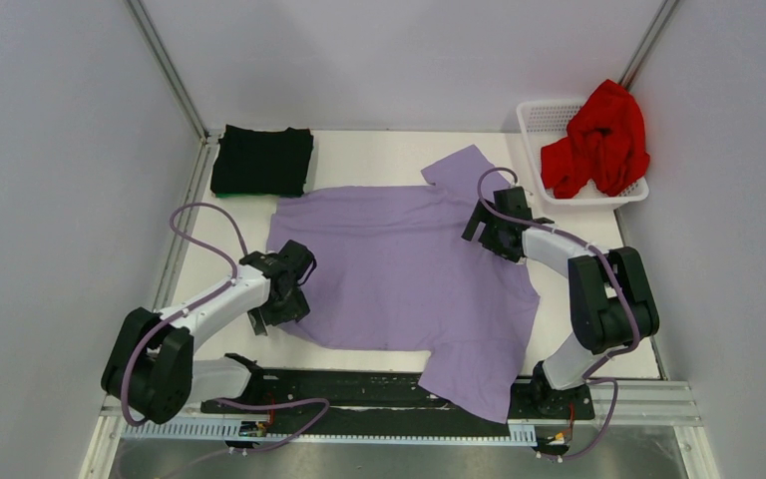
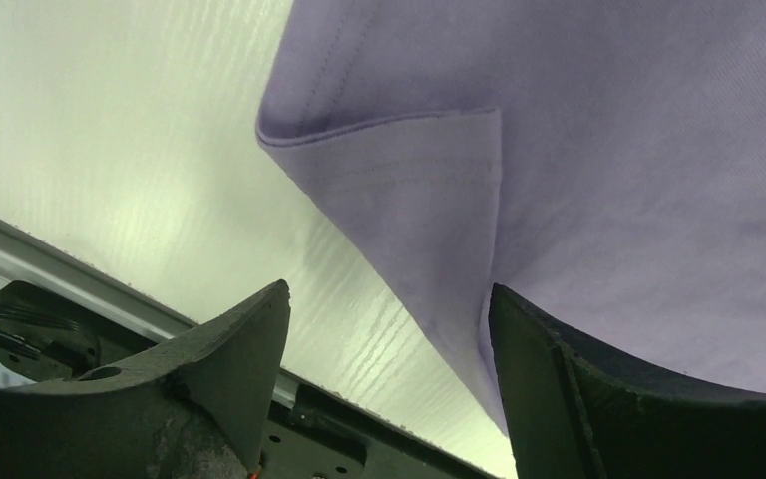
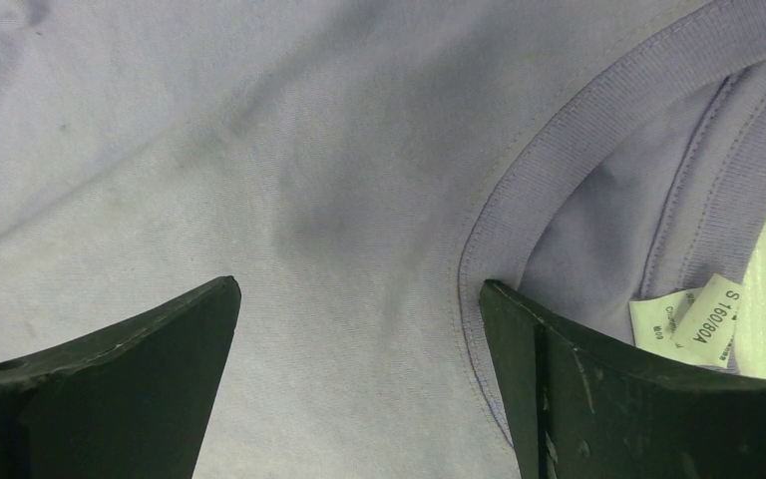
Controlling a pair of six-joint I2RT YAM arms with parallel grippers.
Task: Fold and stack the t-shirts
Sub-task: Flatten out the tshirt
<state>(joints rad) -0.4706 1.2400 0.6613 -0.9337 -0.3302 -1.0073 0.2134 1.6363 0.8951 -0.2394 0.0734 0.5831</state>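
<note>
Lavender-purple soft cloth t-shirt (image 1: 399, 279) lies spread flat mid white bench (image 1: 379, 150), lying sideways: neck to the right, hem to the left, one sleeve toward the far side, the other draped over the near edge. Black t-shirt (image 1: 261, 160) is folded at the far left corner. Red t-shirt (image 1: 598, 140) is bunched up in the white plastic lattice basket (image 1: 539, 115) at far right.

Left hand (image 1: 297, 271) is at the hem side, fingers spread, pinching nothing; a turned-over hem corner (image 2: 409, 200) sits between them. Right hand (image 1: 487, 222) is over the neck, fingers also spread and empty, the ribbed neckband (image 3: 549, 170) just by one finger and the size label (image 3: 688, 319) showing inside.

Handling guess: light, limp, thin cloth. It will sag and wrinkle when lifted and drag along the bench, with no breakage risk. Best holds are likely the stitched edges: the doubled hem corner on the left, the neckband or shoulder seam on the right, since they are thicker and less slippy. Pinch low to catch both layers. Lift both ends together, or the fold will likely skew.
</note>
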